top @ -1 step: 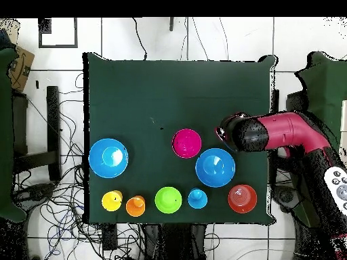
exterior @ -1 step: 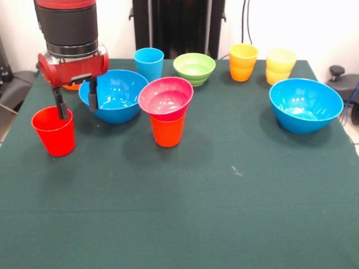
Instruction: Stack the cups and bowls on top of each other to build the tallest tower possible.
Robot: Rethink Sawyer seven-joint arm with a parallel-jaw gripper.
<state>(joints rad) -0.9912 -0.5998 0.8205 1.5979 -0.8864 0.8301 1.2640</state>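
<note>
A red cup [exterior @ -1 step: 53,133] stands at the left of the table. My gripper [exterior @ -1 step: 76,102] hangs open over its rim. One finger [exterior @ -1 step: 60,106] is above the cup. The other finger [exterior @ -1 step: 92,96] is outside it, in front of a large blue bowl [exterior @ -1 step: 115,100]. A pink-red bowl [exterior @ -1 step: 166,96] sits on an orange-red cup [exterior @ -1 step: 167,130], a two-piece tower mid-table. In the overhead view the arm's head [top @ -1 step: 238,133] covers the red cup, beside the pink-red bowl [top @ -1 step: 186,143] and blue bowl [top @ -1 step: 215,167].
Along the far side stand a light blue cup [exterior @ -1 step: 148,63], a green bowl [exterior @ -1 step: 194,68], an orange cup [exterior @ -1 step: 243,61] and a yellow cup [exterior @ -1 step: 280,65]. A second blue bowl [exterior @ -1 step: 305,105] sits right. An orange bowl [exterior @ -1 step: 72,86] peeks out behind the gripper.
</note>
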